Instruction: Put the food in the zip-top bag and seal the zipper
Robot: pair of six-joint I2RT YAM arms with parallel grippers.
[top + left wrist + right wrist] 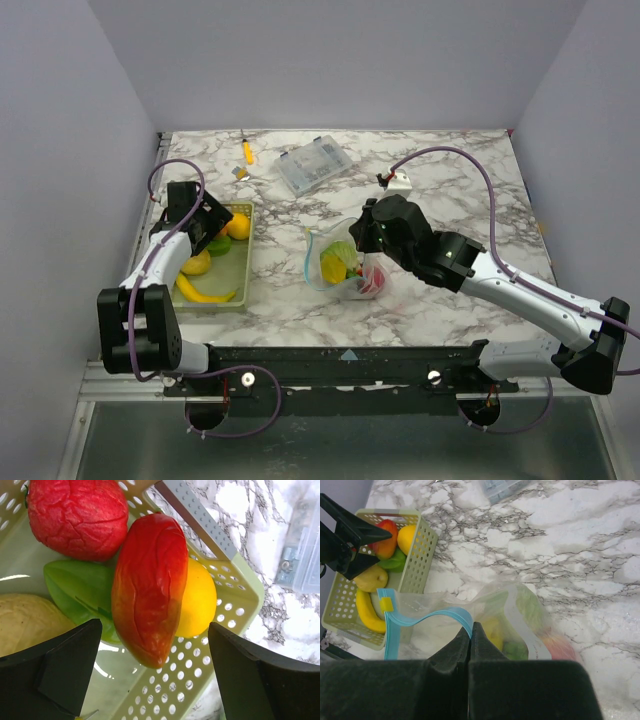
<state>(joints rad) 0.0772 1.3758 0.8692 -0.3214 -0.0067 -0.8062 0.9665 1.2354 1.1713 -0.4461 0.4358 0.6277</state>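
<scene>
Loading the bag is the step in hand. The left gripper (155, 647) hangs wide open over the green basket (240, 600) at the bench's (450, 200) left edge, its jaws straddling a red-orange fruit (150, 590). The right gripper (470, 630) is closed, pinching the blue zipper (430, 617) of the zip-top bag (525, 607) mid-bench, and some food (333, 266) is already inside. Next, by my judgement: descend, close on the fruit, carry it to the bag mouth. The bench is grey-veined marble and the walls (330, 60) are plain and pale.
</scene>
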